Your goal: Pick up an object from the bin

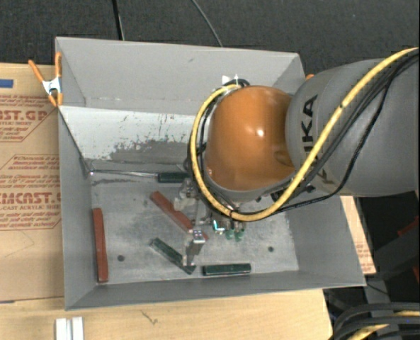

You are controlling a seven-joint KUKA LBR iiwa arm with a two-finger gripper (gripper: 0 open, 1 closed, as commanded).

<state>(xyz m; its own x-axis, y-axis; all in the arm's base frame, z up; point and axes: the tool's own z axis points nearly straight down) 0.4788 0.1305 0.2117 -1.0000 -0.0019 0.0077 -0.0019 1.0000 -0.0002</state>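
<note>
Orange wrist cover (248, 144) nearest the lens, bulging over the right half of the bin (75, 190). Below its lower left edge, the gripper (193, 250), set low over the front middle of the floor. Cannot tell whether spread or closed, with the metal parts bunched too tightly to read. Nothing visibly clamped in it.

Closest to its tip, a dark green stick (166, 249), lying slantwise, right end just beside the tip or touching it; cannot tell which. Just behind, a red-brown stick (170, 210), also slanted, lower end near the gripper.

Probable troubles, judged from this layout:
- Could skid the dark green stick along the bare metal instead of lifting it, thin and flat as it lies.
- Could catch only its very end, letting it swing and drop on the way up.
- Could snag the red-brown stick as well, given how close its end sits.

Count:
- Two red-brown: the slanted one and a long red-brown stick (100, 245) by the left wall.
- Three dark: the slanted one, a front green stick (226, 268) along the front wall, and a short dark stick (171, 178) at the foot of the back wall.
- Five loose pieces in all, spread out, no heap.
</note>
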